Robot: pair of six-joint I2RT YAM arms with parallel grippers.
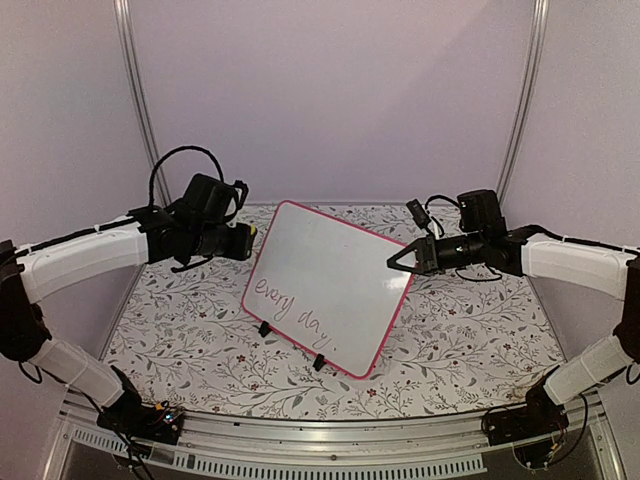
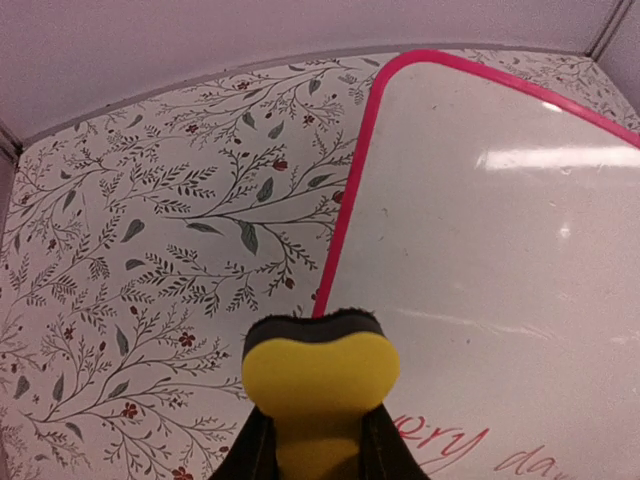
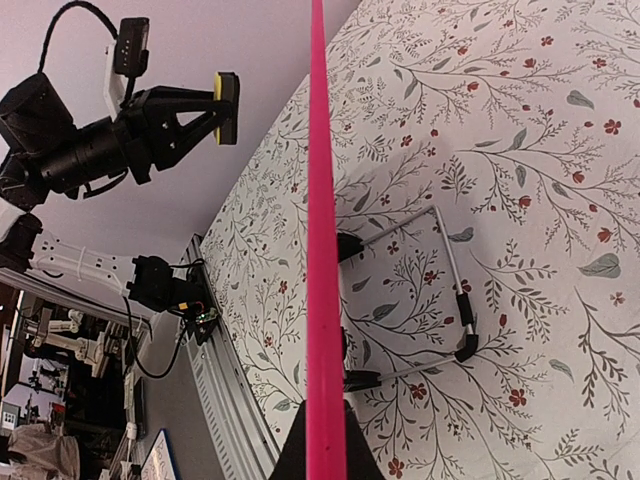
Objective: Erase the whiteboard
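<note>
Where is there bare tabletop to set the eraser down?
Bare cloth lies left of the whiteboard, below the left gripper holding the eraser, and right of it, below the right gripper clamping its edge. A narrower strip runs between its feet and the near rail. The middle is crowded: whiteboard and wire stand.

red handwriting [image 1: 298, 308] reading "every day." sitting on the whiteboard [image 1: 335, 265], left wrist view showing only "ery da"

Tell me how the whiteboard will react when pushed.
Probably stiff: the whiteboard looks like a flat framed panel. It stands tilted on small clip feet and a wire stand, so it may tip or slide. The right gripper pinching its edge should steady it.
</note>
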